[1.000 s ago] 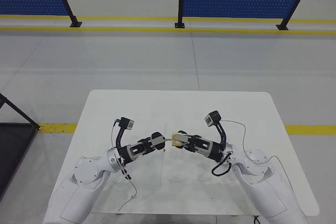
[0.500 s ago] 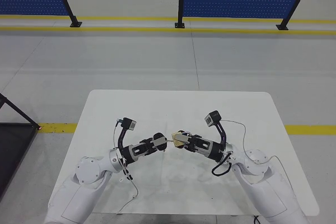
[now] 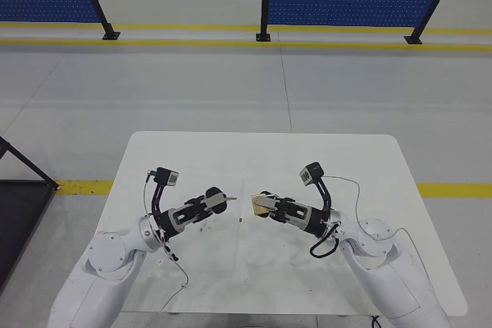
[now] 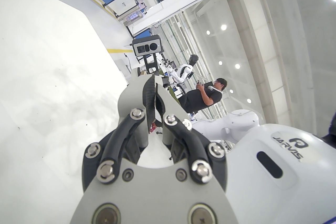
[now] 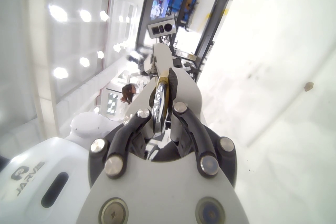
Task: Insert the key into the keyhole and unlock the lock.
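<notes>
Above the middle of the white table (image 3: 353, 164), my right gripper (image 3: 265, 204) is shut on a brass padlock (image 3: 260, 205). In the right wrist view the padlock (image 5: 160, 97) sits edge-on between the fingers, brass body and silver shackle showing. My left gripper (image 3: 220, 198) is shut on the key (image 3: 230, 198), whose thin blade points at the lock across a small gap. The left wrist view has the pads (image 4: 149, 93) pressed together, and they hide most of the key. Both grippers hang above the tabletop, facing each other.
A black metal rack (image 3: 4, 184) stands off the table's left side. The table's far half and right part are bare. Small dark specks (image 5: 309, 86) lie on the surface. Cables hang from both wrists.
My left arm has drawn back to the left with the key. The key tip, which was at the padlock's face, now stands apart from it. The right arm has kept still.
</notes>
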